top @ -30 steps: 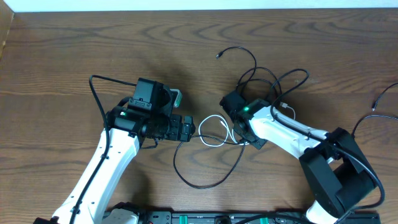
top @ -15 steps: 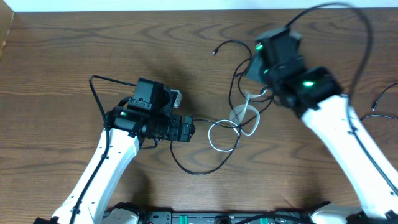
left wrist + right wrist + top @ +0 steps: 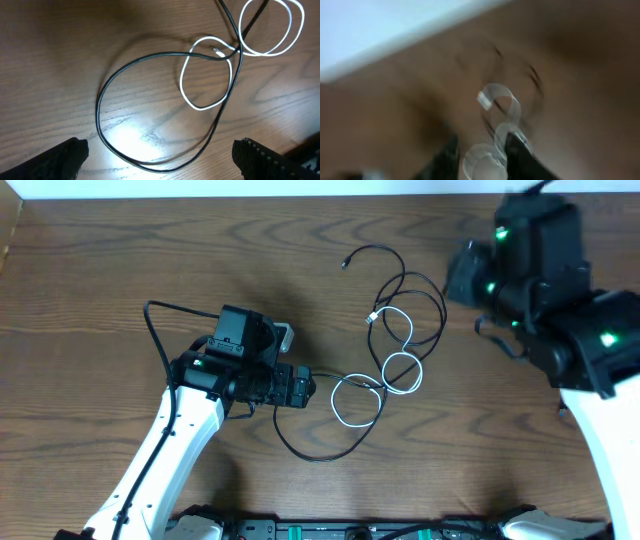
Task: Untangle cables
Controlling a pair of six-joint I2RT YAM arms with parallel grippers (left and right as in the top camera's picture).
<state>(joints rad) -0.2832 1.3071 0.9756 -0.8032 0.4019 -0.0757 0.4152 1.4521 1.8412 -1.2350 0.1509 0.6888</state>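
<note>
Several thin cables lie tangled at the table's middle. A white cable [image 3: 336, 402] makes three linked loops, its plug [image 3: 374, 317] at the top. A black cable [image 3: 320, 455] makes a wide loop at the front. Another black cable [image 3: 402, 280] curls behind, ending in a plug [image 3: 345, 265]. My left gripper [image 3: 305, 390] is open just left of the tangle. In the left wrist view its fingers [image 3: 160, 162] straddle the black loop [image 3: 98, 107], with the white cable [image 3: 200, 106] beyond. My right gripper [image 3: 462, 277] is raised at the far right, apart from the cables. Its view is blurred; its fingers [image 3: 482, 160] look apart, with the white cable [image 3: 500, 97] below.
The left arm's own thick black wire [image 3: 150, 320] arches at the left. The table's far edge [image 3: 300, 194] meets a white wall. A black rail [image 3: 300, 530] runs along the front edge. The right arm [image 3: 600, 350] covers the right side.
My right arm has lifted away from the tangle and swung to the far right. The white cable was drawn upward into stretched loops and now lies free. The left arm has not moved.
</note>
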